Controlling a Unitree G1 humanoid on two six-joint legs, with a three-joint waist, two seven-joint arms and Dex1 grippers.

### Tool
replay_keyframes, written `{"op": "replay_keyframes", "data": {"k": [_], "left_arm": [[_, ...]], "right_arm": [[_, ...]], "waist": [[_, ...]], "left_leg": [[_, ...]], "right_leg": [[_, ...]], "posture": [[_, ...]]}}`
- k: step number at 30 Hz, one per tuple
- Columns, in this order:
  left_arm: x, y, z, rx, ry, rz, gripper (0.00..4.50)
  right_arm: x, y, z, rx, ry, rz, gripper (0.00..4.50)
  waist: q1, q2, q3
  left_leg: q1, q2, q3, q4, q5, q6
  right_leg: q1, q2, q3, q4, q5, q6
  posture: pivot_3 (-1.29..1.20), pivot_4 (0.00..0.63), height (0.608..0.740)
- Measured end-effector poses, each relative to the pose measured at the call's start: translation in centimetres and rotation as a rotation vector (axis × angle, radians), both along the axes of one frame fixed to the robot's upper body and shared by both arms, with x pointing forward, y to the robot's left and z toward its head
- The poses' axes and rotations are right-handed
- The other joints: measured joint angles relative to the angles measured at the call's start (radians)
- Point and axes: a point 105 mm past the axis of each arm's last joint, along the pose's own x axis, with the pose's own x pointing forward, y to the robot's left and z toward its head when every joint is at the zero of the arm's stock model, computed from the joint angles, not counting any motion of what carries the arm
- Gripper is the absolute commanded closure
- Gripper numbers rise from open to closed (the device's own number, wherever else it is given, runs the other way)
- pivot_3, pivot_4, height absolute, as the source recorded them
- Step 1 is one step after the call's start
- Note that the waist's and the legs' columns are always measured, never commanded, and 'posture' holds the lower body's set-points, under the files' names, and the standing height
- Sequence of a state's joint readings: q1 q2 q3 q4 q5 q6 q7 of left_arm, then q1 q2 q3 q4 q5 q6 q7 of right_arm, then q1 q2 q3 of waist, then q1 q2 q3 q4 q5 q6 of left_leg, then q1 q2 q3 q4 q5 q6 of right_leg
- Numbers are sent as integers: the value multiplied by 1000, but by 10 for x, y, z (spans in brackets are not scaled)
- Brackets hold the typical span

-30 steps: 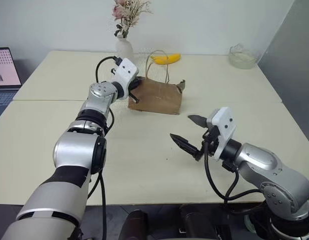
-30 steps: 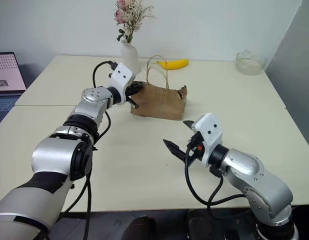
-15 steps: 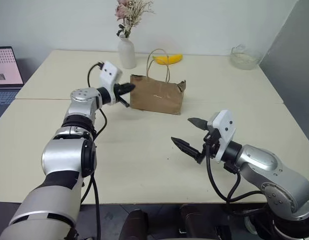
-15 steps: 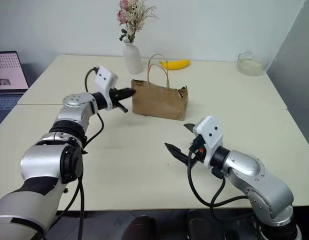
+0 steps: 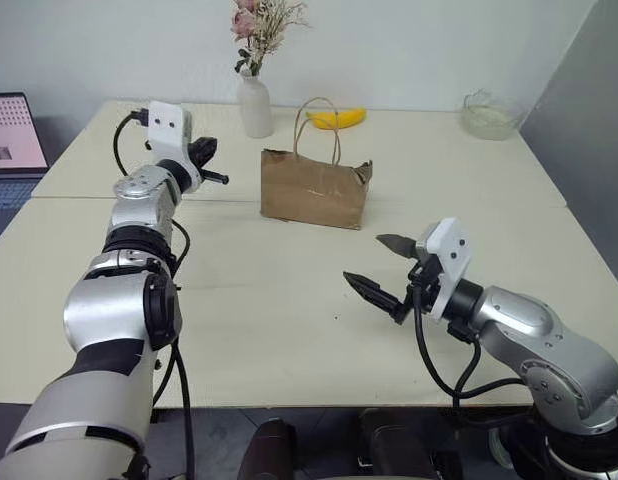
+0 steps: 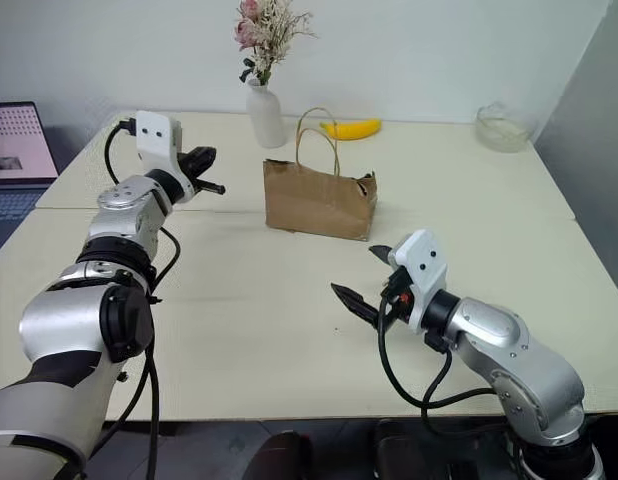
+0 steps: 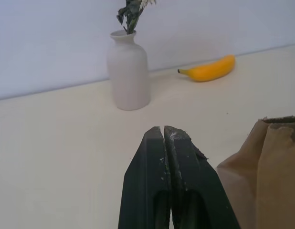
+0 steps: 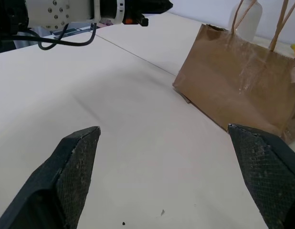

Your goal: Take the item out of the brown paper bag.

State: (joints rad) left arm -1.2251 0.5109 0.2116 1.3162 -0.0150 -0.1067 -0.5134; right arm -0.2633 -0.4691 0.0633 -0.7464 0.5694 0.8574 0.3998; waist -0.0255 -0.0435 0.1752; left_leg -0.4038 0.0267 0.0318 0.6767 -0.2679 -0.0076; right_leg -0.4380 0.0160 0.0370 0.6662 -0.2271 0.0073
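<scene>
**Bag upright, item not yet taken out**

A brown paper bag is seen standing upright toward the desk's far edge, handles up. The item cannot be seen; it is judged to be inside. The left pincer is held shut and empty just left of the bag. The right pincer is spread wide, empty, in front of the bag and to its right. Next, the bag's mouth must be reached into.
</scene>
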Motion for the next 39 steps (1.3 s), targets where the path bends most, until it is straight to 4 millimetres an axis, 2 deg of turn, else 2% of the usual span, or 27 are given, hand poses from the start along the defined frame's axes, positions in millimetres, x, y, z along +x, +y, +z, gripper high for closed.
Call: {"op": "replay_keyframes", "data": {"k": [6,14,20,25,29,31,33,35,37,38,39], "left_arm": [[3,-31,-22,29,72,-90,4438],[1,-36,-24,29,83,-129,4438],[-2,-40,-36,39,133,-176,4438],[-4,-47,-37,33,144,-238,4438],[-9,-44,-41,31,154,-269,4438],[-16,-33,-41,44,148,-316,4438],[-34,-18,-31,69,112,-420,4438],[-56,-7,-17,88,73,-505,4438],[-85,-4,-12,89,60,-563,4438],[-100,-5,-15,90,69,-583,4500],[-114,-9,-20,84,85,-605,4500]], "right_arm": [[1,-1,0,-6,-4,-11,0],[4,-5,1,-17,-29,-41,0],[4,-5,2,-18,-35,-42,0],[2,-5,4,-24,-45,-42,0],[3,-4,6,-25,-49,-41,0],[5,0,14,-8,-76,-32,0],[14,4,27,23,-111,-35,0],[30,4,37,32,-135,-60,0],[50,1,46,28,-159,-97,0],[62,-1,52,26,-173,-117,412],[76,-4,59,20,-195,-149,632]], "waist": [[-1,0,0],[-5,0,0],[-4,0,0],[-4,0,0],[-6,0,0],[-12,0,0],[-23,0,0],[-28,0,0],[-29,0,0],[-30,0,0],[-31,0,0]], "left_leg": [[0,0,0,0,0,0],[0,1,0,0,0,0],[0,0,0,0,0,0],[0,0,1,0,0,0],[1,0,1,0,0,0],[1,1,2,0,0,0],[2,1,4,0,0,0],[3,2,3,0,0,0],[3,2,3,1,0,-1],[4,2,3,1,0,-1],[4,2,3,1,0,-1]], "right_leg": [[0,0,0,0,0,0],[0,0,1,1,0,0],[0,0,1,1,0,0],[0,0,1,1,0,0],[0,0,1,1,0,0],[-2,0,1,3,0,-1],[-3,0,2,8,3,-6],[-3,0,4,9,2,-7],[-3,-1,4,12,1,-9],[-3,-2,5,12,1,-9],[-3,-2,4,12,1,-9]], "posture": [[0,150,740],[0,150,740],[0,150,740],[0,150,740],[0,150,740],[0,150,740],[0,150,740],[0,150,740],[0,150,740],[0,150,740],[0,150,740]]}}
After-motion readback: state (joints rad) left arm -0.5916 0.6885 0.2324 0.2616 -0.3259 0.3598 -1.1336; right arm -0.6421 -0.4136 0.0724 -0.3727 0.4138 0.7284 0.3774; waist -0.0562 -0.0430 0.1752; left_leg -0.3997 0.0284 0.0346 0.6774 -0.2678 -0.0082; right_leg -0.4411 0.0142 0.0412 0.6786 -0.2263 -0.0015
